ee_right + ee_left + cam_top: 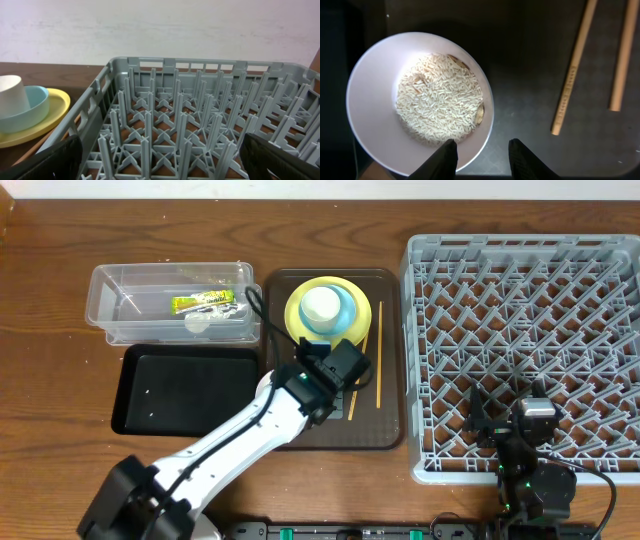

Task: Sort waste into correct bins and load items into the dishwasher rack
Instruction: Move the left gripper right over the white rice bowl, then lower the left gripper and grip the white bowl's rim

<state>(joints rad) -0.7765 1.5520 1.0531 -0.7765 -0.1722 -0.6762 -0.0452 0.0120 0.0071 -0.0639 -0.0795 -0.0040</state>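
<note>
The two chopsticks (570,75) lie to the right of the left gripper (482,150), beyond its right finger. They are nearly parallel, their long axes slanting from the far right toward the near left. The white bowl (370,100) sits upright ahead and left of the fingers, its mouth facing up and holding one heap of rice (437,97). The left fingers (447,157) stand apart. One tip is over the bowl's near inner edge, the other is outside the rim, and neither is pressing it.

The left arm (230,435) reaches diagonally from its base over the serving tray (385,430), with the wrist pointed straight down. One yellow plate (296,315), one blue bowl (345,315) and one cup (322,305) are stacked just past its fingers. Further left, one clear tub (100,305) holds one wrapper (203,302) and one napkin (197,322), with one black tray (190,390) beside it.

The right gripper (161,142) is level over the near edge of the single rack (520,300), its fingers spread wide and holding nothing.
</note>
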